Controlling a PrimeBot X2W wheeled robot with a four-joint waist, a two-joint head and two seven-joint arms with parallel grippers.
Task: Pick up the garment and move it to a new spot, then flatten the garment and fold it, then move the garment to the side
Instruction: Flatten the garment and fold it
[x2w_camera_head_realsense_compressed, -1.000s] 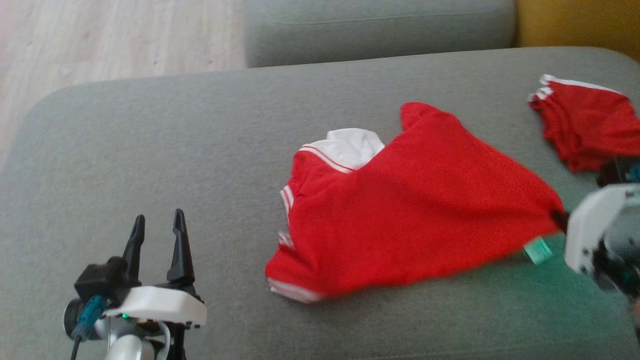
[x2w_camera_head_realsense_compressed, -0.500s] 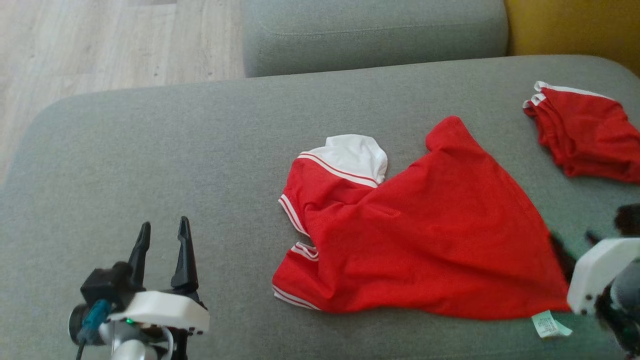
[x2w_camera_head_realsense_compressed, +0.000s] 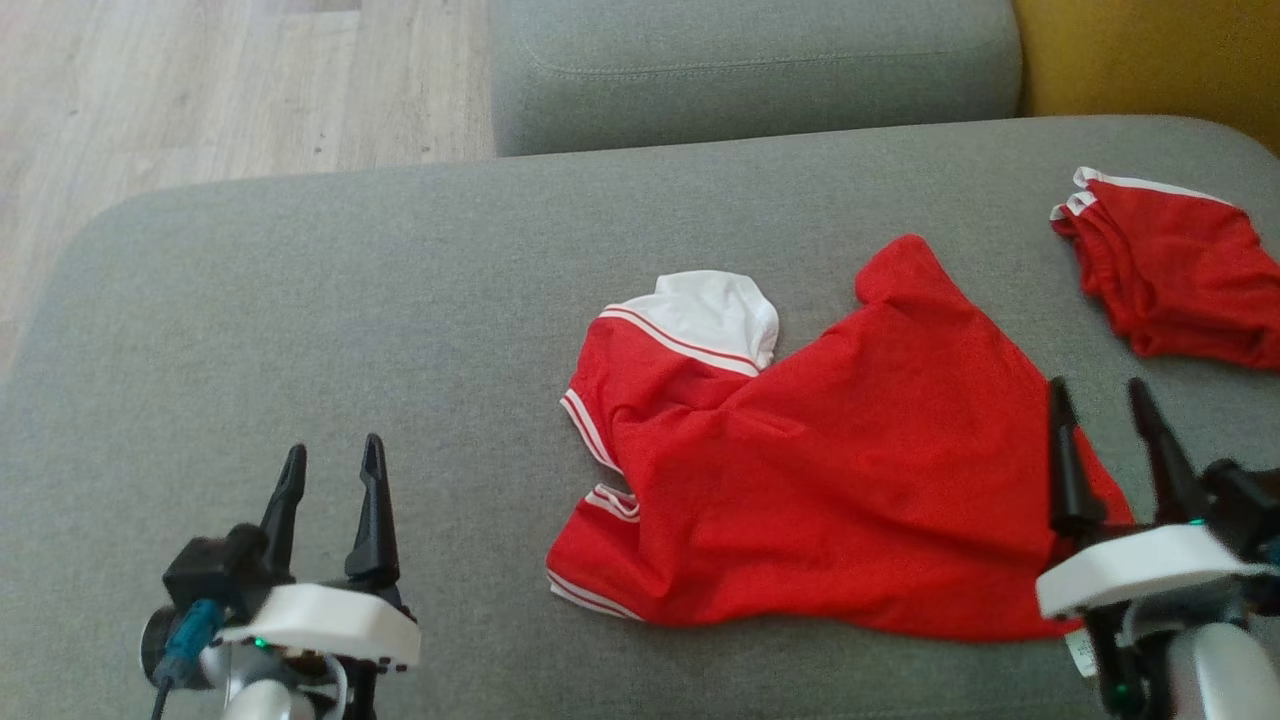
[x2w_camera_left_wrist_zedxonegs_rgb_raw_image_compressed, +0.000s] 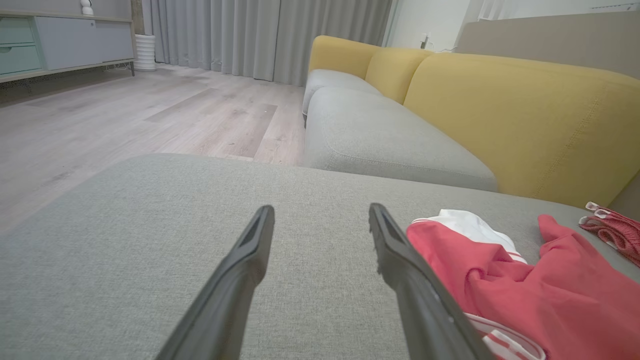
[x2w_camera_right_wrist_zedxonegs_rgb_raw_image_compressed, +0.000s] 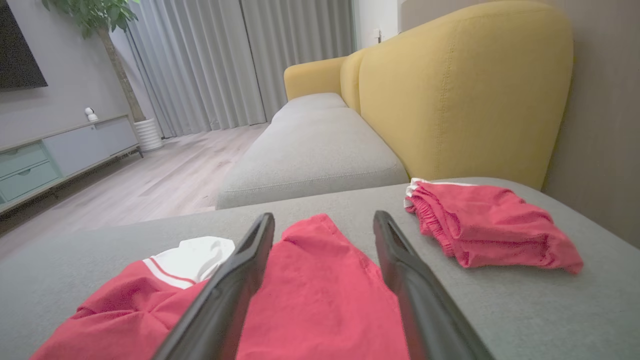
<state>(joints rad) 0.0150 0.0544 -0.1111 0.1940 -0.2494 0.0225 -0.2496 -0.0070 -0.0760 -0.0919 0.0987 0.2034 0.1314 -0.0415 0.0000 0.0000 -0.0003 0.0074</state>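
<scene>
Nearest, the left gripper (x2w_camera_head_realsense_compressed: 333, 447) and right gripper (x2w_camera_head_realsense_compressed: 1097, 387) both stand with fingers spread, holding nothing. The right hovers over the edge of the rumpled red jersey shirt with white collar (x2w_camera_head_realsense_compressed: 820, 480), which lies mid-cushion on the grey fabric sofa seat (x2w_camera_head_realsense_compressed: 300, 300). Pinching a single layer would likely drag creases in. Farther right, the folded red shorts (x2w_camera_head_realsense_compressed: 1170, 270) could get snagged

— Where does the garment (x2w_camera_head_realsense_compressed: 840, 490) lie?
— On the near seat cushion (x2w_camera_head_realsense_compressed: 300, 300), right of its middle. A second garment (x2w_camera_head_realsense_compressed: 1170, 270) lies behind it at the far right, apart from it.
— And the pincers?
— The left pincer (x2w_camera_head_realsense_compressed: 333, 452) is at the near left, well apart from the garment; the right pincer (x2w_camera_head_realsense_compressed: 1098, 392) is over its near right corner. Behind lie the floor (x2w_camera_head_realsense_compressed: 200, 90) and another cushion (x2w_camera_head_realsense_compressed: 750, 70).
</scene>
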